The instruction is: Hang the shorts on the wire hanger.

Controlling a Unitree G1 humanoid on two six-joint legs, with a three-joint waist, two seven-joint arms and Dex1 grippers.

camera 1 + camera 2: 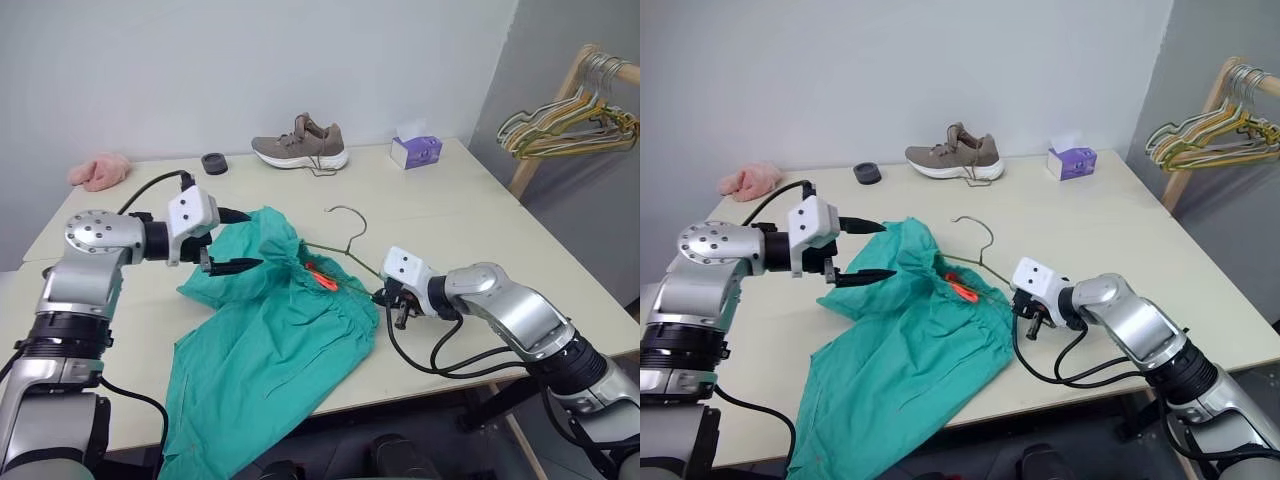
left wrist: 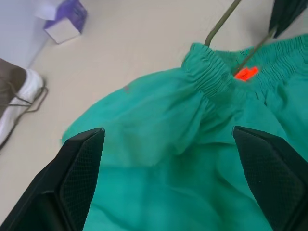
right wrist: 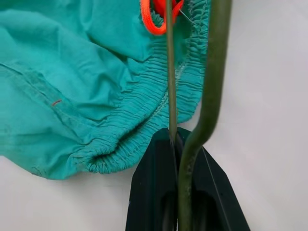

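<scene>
We saw the teal-green soft fabric shorts spread on the pale bench, long axis running from the near edge toward the middle, waistband farthest. The thin olive-grey wire hanger lay with its hook pointing away. Our right gripper fingers pinched its corner; our left gripper fingers stood wide above the shorts.

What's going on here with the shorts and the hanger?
The right gripper has its jaws shut on a corner of the wire hanger, which is partly threaded into the waistband of the teal shorts on the table. The left gripper hovers with jaws open over the bunched fabric, holding nothing. The shorts are not yet hung.
</scene>
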